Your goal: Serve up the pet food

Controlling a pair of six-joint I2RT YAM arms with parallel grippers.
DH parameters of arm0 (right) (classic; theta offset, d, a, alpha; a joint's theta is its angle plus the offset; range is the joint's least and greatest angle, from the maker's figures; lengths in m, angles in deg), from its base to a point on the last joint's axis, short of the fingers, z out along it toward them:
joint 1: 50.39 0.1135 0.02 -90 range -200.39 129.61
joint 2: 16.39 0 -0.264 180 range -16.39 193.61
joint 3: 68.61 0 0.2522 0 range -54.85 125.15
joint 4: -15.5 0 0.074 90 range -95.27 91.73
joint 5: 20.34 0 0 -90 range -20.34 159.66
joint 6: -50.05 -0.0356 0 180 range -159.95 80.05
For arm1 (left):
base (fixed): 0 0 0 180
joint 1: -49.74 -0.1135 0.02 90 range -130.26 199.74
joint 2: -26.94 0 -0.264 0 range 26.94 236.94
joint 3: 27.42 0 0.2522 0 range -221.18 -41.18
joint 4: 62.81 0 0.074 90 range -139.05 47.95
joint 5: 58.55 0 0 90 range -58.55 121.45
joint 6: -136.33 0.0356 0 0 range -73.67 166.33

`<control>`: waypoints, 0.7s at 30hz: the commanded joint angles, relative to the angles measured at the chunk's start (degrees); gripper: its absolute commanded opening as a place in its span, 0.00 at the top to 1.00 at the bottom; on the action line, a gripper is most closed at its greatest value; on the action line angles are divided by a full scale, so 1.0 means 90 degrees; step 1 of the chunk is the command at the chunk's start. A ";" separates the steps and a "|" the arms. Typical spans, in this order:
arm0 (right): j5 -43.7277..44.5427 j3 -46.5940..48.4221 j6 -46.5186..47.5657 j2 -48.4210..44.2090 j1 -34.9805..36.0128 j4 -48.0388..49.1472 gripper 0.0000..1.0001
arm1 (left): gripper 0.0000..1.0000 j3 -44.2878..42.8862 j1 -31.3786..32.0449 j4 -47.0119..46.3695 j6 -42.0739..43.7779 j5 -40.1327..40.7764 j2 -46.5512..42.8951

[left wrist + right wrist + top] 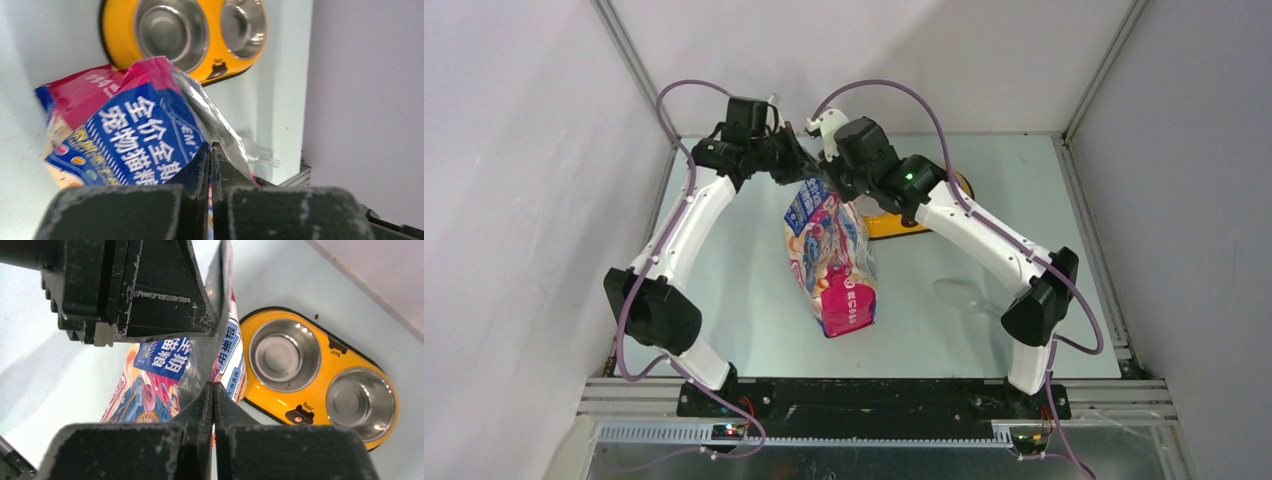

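The pink-and-blue cat food bag (pixel 836 260) rests on the table's middle, held by its top edge between both grippers. My left gripper (pixel 796 158) is shut on one side of the bag's top; in the left wrist view (pixel 210 150) its jaws pinch the bag (pixel 135 135) edge beside the silver lining. My right gripper (pixel 832 178) is shut on the other side; in the right wrist view (pixel 213 390) it pinches the bag (pixel 155 385). No kibble shows. The yellow double bowl (pixel 902 222) lies behind the bag, both steel cups empty (pixel 285 354).
The clear plastic scoop (pixel 964 296) lies on the table right of the bag, and part of it shows in the left wrist view (pixel 260 154). The left gripper's black body (pixel 135 290) fills the upper right wrist view. Walls enclose the table on three sides.
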 commanded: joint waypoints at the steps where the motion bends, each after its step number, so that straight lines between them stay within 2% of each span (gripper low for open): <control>1: 0.0643 0.0451 0.1086 0.0063 0.0070 0.0221 1.00 | 1.00 0.0124 -0.0117 0.1406 0.0616 0.1622 -0.0183; 9: 0.1066 0.0632 0.1937 0.0163 -0.0009 0.0324 1.00 | 1.00 0.0947 -0.0624 0.1657 0.0855 0.1738 -0.0435; 13: 0.0976 0.0558 0.1884 0.0018 -0.0037 0.0249 1.00 | 1.00 0.0995 -0.0658 0.1503 0.0907 0.1587 -0.0565; 18: 0.0318 0.0541 0.1252 -0.0109 -0.0111 0.0022 0.99 | 1.00 0.0602 -0.0665 0.1006 0.0891 0.0706 -0.0835; 19: 0.0029 0.0585 0.1128 -0.0119 -0.0122 -0.0101 0.85 | 1.00 0.0429 -0.0682 0.0814 0.0902 0.0538 -0.0875; 20: -0.0131 0.0622 0.0856 -0.0116 -0.0141 -0.0205 0.78 | 1.00 0.0343 -0.0684 0.0727 0.0910 0.0246 -0.0883; 21: -0.0364 0.0632 0.0730 -0.0106 -0.0142 -0.0292 0.66 | 1.00 0.0173 -0.0686 0.0529 0.0938 0.0103 -0.0901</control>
